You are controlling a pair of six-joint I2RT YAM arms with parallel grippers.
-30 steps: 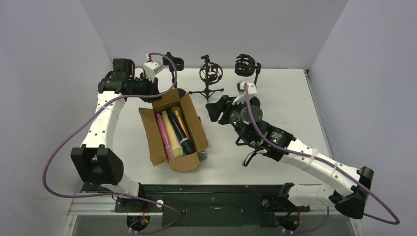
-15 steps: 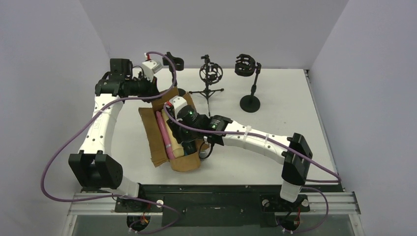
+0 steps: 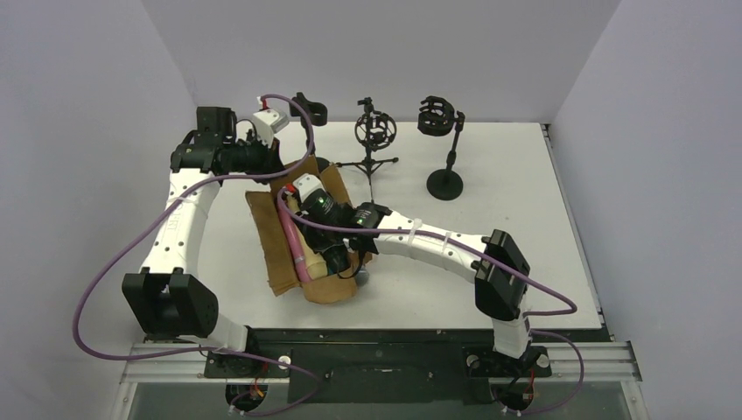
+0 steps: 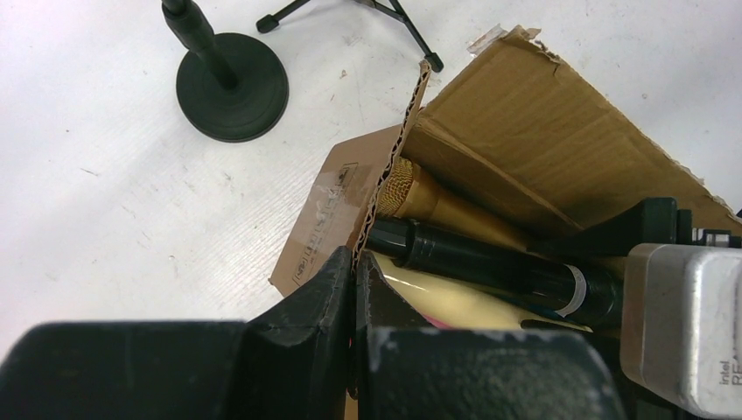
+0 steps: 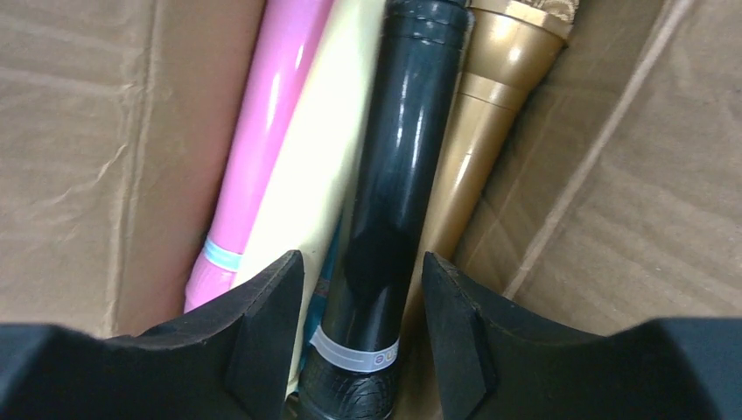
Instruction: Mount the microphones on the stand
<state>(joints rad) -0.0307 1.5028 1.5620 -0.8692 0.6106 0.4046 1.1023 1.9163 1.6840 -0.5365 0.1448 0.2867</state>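
Partly hidden black microphone [image 5: 385, 175] | right claw [image 5: 359, 267] wide astride it | left claw [image 4: 354, 271] pinching box flap [image 4: 328, 210]

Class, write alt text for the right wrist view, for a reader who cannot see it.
The right gripper holds its open black fingers either side of a black microphone lying in a cardboard box. A pink microphone and a cream microphone lie on one side of it, a gold microphone on the other.

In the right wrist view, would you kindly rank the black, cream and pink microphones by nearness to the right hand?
1. black microphone, between the fingers of the right hand
2. cream microphone, just left
3. pink microphone, farthest left
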